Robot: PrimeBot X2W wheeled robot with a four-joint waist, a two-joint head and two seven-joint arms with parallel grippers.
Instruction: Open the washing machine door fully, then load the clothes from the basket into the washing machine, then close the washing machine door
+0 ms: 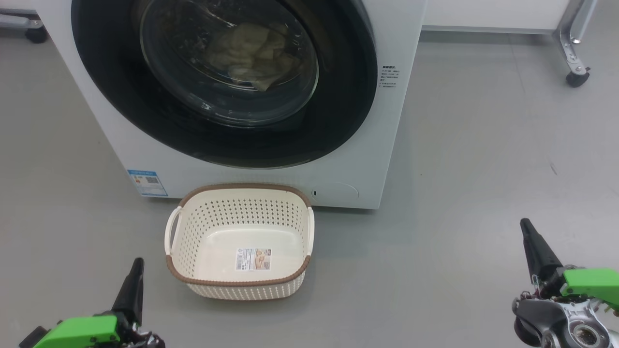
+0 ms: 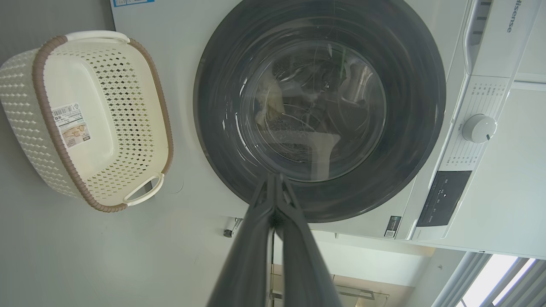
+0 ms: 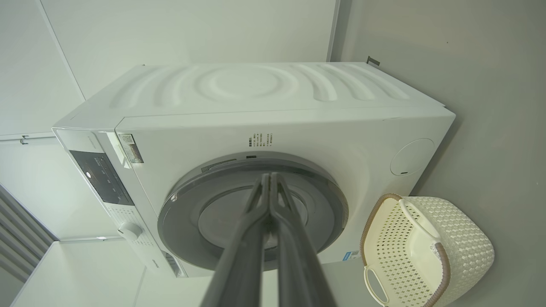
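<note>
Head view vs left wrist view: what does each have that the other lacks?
Head view: right gripper at lower right, a castered frame leg, and pale clothes clear behind the glass. Left wrist view: control panel with its dial. Both: the shut washing machine door, the basket holding just its label sticker, and the shut left gripper.

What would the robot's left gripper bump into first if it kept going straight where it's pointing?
Probably the washing machine door: in the left wrist view the left gripper, shut, aims at its black ring near the glass. Depth is unclear.
</note>
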